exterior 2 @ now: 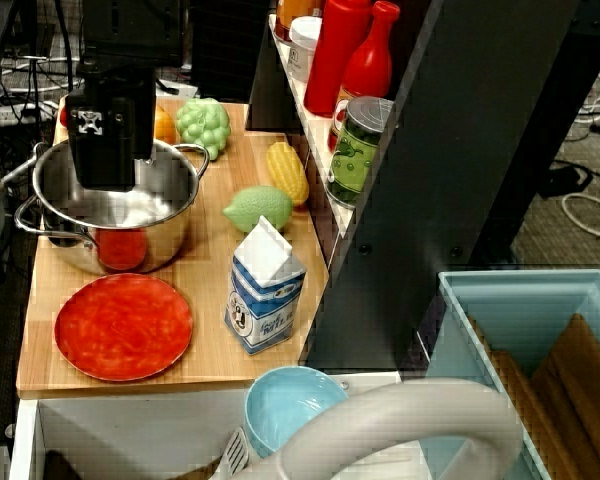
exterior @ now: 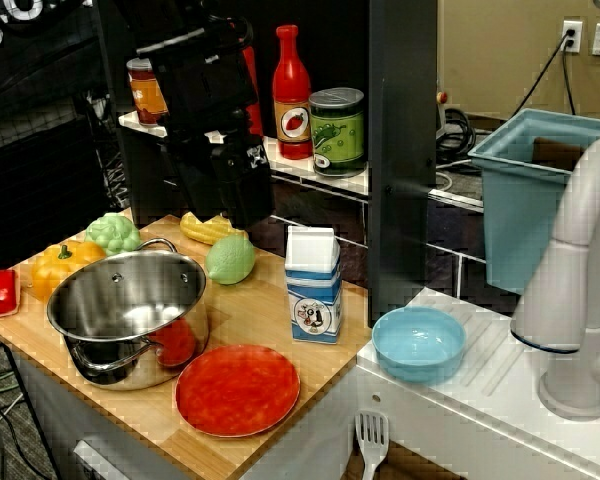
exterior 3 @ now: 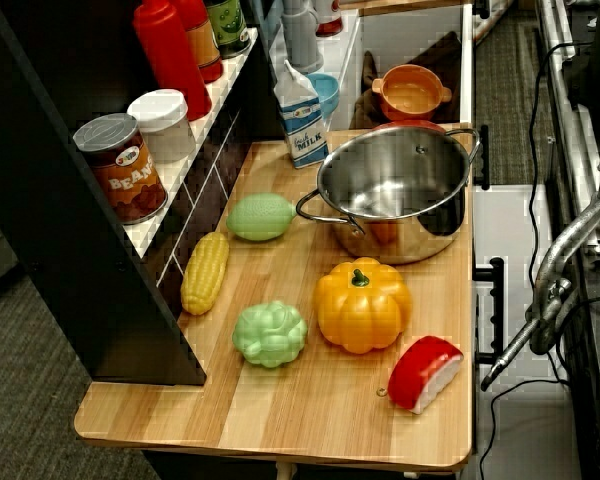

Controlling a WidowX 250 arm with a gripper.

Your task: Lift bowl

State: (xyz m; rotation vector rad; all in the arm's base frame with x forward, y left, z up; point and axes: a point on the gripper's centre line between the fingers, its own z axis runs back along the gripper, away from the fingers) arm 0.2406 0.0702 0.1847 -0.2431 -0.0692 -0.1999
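1. a fork is at the front edge of the white counter (exterior: 500, 400), just below the bowl.
2. the bowl (exterior: 418, 342) sits upright and empty on the white counter, just right of the wooden board (exterior: 250, 310), with the grey faucet (exterior: 580, 290) to its right; nothing touches it.
3. on the board's near edge lies the red plate (exterior: 237, 389), touching the pot's base.
4. the steel pot (exterior: 128, 315) stands left of the plate, empty inside.
5. the milk carton (exterior: 313, 284) stands upright between pot and bowl, near the bowl.
6. behind the pot lie a lime (exterior: 230, 259), corn (exterior: 206, 229), a green veg (exterior: 113, 233), an orange pumpkin (exterior: 63, 264) and a red piece (exterior: 0, 291) at the far left.
7. the gripper (exterior 2: 102, 150) hangs over the pot's back rim, well apart from the bowl, with the carton between them; i cannot tell how its jaws stand.
8. on the shelf behind stand a ketchup bottle (exterior: 292, 95), a green can (exterior: 337, 131) and a jar (exterior: 145, 90).
9. a blue bin (exterior: 540, 200) sits beyond the faucet.
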